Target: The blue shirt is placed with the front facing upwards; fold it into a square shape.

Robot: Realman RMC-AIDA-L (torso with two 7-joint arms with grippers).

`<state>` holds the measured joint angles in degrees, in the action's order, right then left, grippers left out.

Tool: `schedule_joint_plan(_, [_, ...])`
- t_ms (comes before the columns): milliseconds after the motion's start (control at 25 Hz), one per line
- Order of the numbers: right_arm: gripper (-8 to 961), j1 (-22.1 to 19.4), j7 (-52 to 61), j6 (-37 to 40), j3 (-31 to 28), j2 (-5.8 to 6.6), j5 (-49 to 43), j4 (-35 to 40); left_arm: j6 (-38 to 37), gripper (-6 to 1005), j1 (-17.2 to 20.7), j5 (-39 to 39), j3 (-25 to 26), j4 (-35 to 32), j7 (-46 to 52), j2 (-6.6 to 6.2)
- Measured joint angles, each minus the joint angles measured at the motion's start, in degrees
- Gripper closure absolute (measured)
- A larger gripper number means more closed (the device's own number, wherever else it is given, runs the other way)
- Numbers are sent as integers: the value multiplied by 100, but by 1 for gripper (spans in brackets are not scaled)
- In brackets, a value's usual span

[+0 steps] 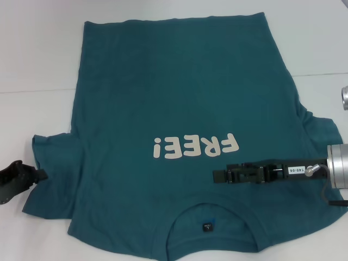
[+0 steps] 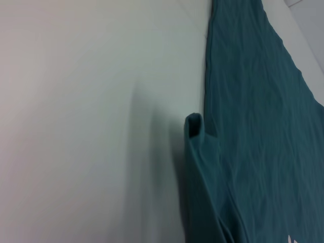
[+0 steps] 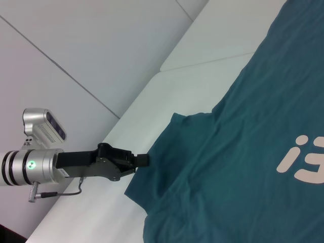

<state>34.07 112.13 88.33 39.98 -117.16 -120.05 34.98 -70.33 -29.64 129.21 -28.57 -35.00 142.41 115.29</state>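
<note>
While the blue shirt lies spread flat and front-up on the white table, the left gripper is found at a sleeve and the right one over the shirt's middle. The shirt is laid with its neckline toward the robot and its hem on the far side, so the cream "FREE!" lettering is read upside down in the head view. A small dark tag is seen inside the neckline.

The left gripper is set at the outer edge of the shirt's left sleeve. In the right wrist view this gripper is seen with its dark fingers drawn together on the sleeve's edge, and the cloth there is raised slightly off the table. In the left wrist view a small folded bit of that sleeve edge is shown standing up beside the bare table surface.

The right gripper is stretched out low over the shirt, between the lettering and the neckline, reaching in from the side of the right sleeve. Its fingers have no cloth pinched between them, and no fabric is seen lifted there.
</note>
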Motion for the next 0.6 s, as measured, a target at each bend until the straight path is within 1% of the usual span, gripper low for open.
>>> schedule_joint_plan(240, [8, -13, 1, -1, -18, 0, 0, 0, -47, 935, -16, -2, 6, -3, -21, -9])
schedule_joint_plan(360, [8, -14, 1, -4, -38, 0, 0, 0, -115, 974, -18, -2, 26, -17, -57, -27])
schedule_joint_plan(600, [8, -15, 5, -9, -63, 0, -1, 0, -63, 974, 42, 41, 156, -167, 18, -74])
